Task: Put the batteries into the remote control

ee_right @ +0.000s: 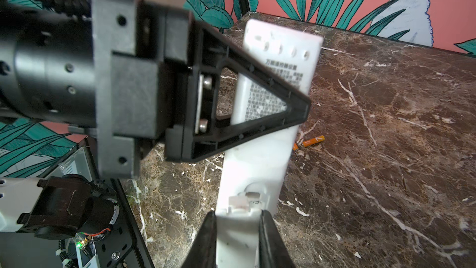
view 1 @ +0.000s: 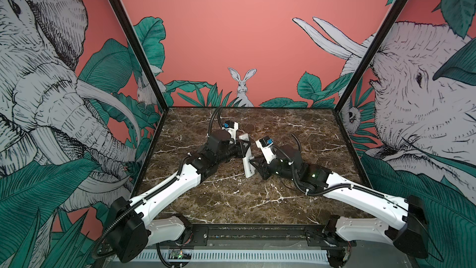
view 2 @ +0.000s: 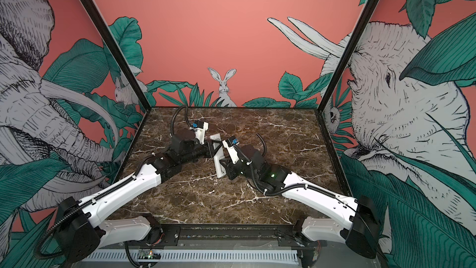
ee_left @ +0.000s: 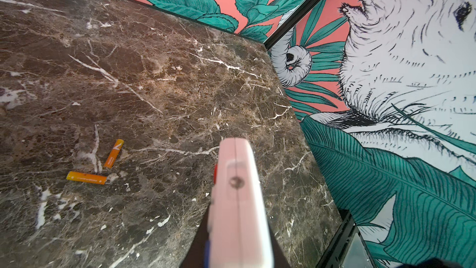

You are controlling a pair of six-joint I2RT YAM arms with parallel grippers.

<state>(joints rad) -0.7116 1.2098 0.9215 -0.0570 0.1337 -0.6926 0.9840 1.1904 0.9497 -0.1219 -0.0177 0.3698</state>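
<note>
The long white remote control is held above the marble table between both arms in both top views. My left gripper is shut on it toward its far end, and one black triangular finger crosses its printed back. My right gripper is shut on its battery cover, at a small latch notch. The remote appears edge-on in the left wrist view. Two orange batteries lie loose on the table beyond the remote; in the top views they are hidden.
The brown marble table is ringed by printed jungle walls with black corner posts. A black rail runs along the front edge. Both arms meet near the table's middle, their cables looping behind them.
</note>
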